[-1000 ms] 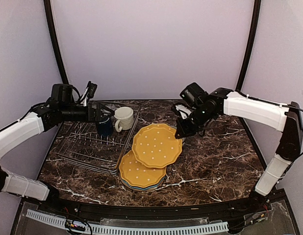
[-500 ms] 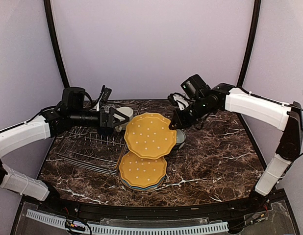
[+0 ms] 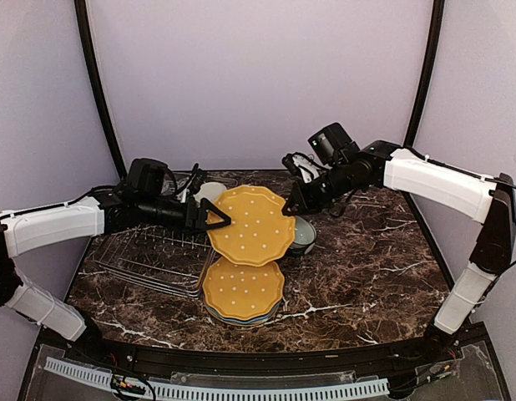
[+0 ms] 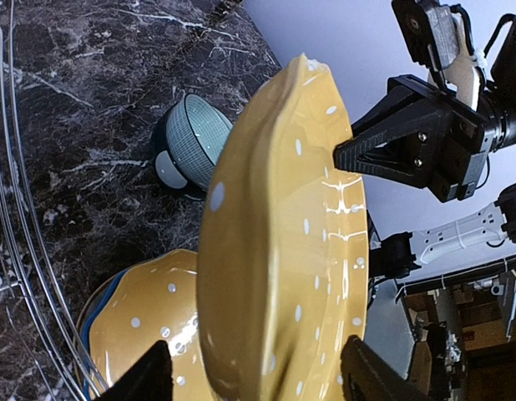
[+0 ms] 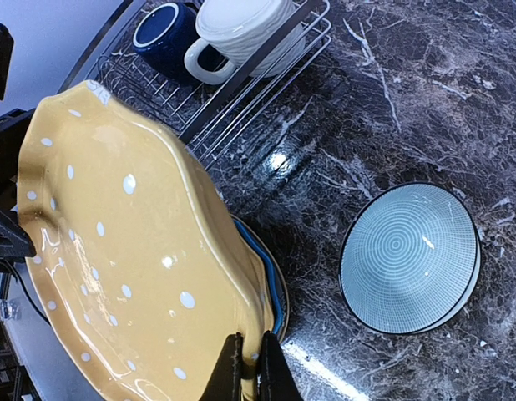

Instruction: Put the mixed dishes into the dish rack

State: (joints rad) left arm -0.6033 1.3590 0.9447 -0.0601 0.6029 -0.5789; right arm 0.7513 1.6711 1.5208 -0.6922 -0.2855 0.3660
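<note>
A yellow white-dotted scalloped plate (image 3: 251, 225) hangs tilted in the air above the table. My right gripper (image 3: 293, 205) is shut on its right rim, the fingers (image 5: 233, 372) pinching the edge. My left gripper (image 3: 216, 219) straddles the opposite rim, open, with a gap between each fingertip (image 4: 149, 376) and the plate (image 4: 283, 251). Below lies a stack of plates (image 3: 241, 292) topped by another yellow dotted one, a blue rim (image 5: 270, 284) showing under it. The pale green bowl (image 3: 305, 235) sits right of the stack. The dish rack (image 3: 149, 251) holds a cream ribbed mug (image 5: 241, 25) and a dark navy mug (image 5: 162, 33).
The rack (image 5: 241, 109) takes up the table's left half, and its near wires (image 4: 16, 209) run beside the plate stack (image 4: 141, 334). The bowl (image 5: 408, 255) stands on dark marble. Black curved posts and pale walls close in the back and sides.
My right gripper has carried the yellow plate up and left towards the rack. My left gripper has swung right from the mugs to the plate's rim, and its jaws have narrowed around it.
</note>
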